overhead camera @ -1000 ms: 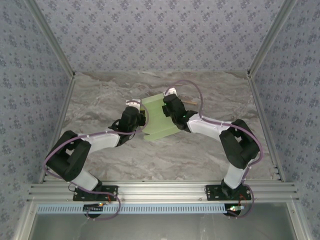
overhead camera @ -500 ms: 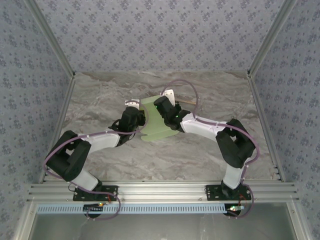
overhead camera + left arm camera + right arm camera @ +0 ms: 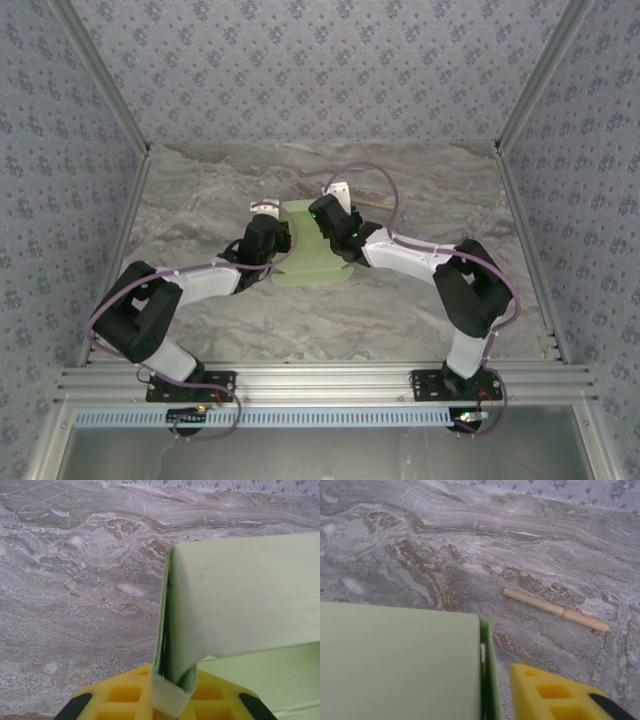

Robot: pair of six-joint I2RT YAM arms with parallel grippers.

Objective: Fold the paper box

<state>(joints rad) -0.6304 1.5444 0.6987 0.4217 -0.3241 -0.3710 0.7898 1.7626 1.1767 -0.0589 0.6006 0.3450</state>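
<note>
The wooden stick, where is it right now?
In the right wrist view the wooden stick lies flat on the table, beyond and right of the paper box, not touching it.

The counter (image 3: pixel 200 210) is a grey, marble-patterned slab with brownish veins running across it. A thin tan wooden stick (image 3: pixel 555 609) lies flat on its far half, a little right of centre. The stick sits at a slight slant and has a faint ring around it nearer one end. Walls (image 3: pixel 320 70) papered in pale blue-grey with a small dark floral print close in the back and both sides. Silver metal rails (image 3: pixel 320 380) run along the counter's near edge.
</note>
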